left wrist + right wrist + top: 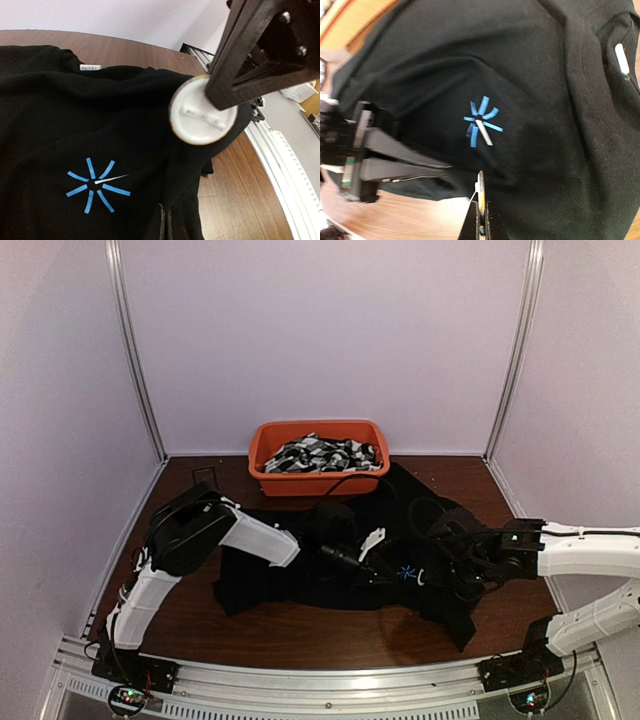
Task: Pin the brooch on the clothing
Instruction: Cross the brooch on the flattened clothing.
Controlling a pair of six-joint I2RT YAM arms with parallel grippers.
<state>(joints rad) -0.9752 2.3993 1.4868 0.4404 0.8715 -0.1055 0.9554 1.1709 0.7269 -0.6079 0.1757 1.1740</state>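
The clothing (290,575), a black shirt, lies spread on the table with a light-blue starburst mark (406,573) on its front. In the left wrist view the starburst (97,185) and a small white tag (90,67) both show. My right gripper (481,212) is shut on the brooch (481,187), seen edge-on just below the starburst (482,122), its thin pin wire sticking out sideways. From the left wrist view, the brooch's round white back (200,117) hangs above the shirt's edge. My left gripper (167,225) is shut, pinching a fold of the shirt near the mark.
An orange bin (262,468) holding black-and-white patterned fabrics stands at the back centre. The metal front rail (280,150) runs just beyond the shirt's edge. Bare brown wood (330,635) shows in front of the shirt.
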